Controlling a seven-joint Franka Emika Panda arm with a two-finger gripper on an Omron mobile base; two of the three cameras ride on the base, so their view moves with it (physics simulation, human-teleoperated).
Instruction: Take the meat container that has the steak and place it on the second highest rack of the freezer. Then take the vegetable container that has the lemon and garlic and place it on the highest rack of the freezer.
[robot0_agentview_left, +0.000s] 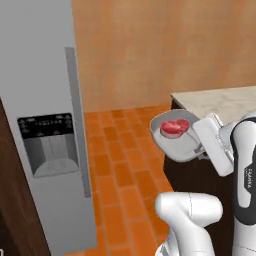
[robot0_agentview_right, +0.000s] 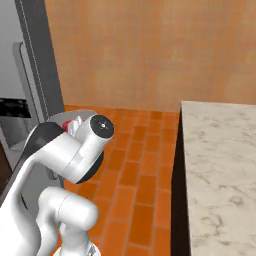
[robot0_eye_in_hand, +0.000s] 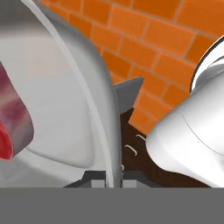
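Note:
A shallow grey meat container (robot0_agentview_left: 175, 145) hangs in the air over the orange tile floor, tilted, with the red steak (robot0_agentview_left: 174, 127) lying in it. My gripper (robot0_agentview_left: 199, 148) is shut on its right rim. In the hand view the rim (robot0_eye_in_hand: 94, 100) runs up between my fingertips, with the gripper (robot0_eye_in_hand: 108, 178) at the bottom and the steak (robot0_eye_in_hand: 12, 127) at the left. The tall grey freezer (robot0_agentview_left: 45, 125) stands to the left with its door shut, so its racks are hidden. The vegetable container with the lemon and garlic is out of view.
The freezer's long bar handle (robot0_agentview_left: 77, 115) and a dark dispenser panel (robot0_agentview_left: 47, 142) face me. A marble-topped counter (robot0_agentview_left: 222, 102) (robot0_agentview_right: 220, 170) stands on the right, just behind the held container. Orange tile floor (robot0_agentview_left: 125, 165) lies between the freezer and the counter.

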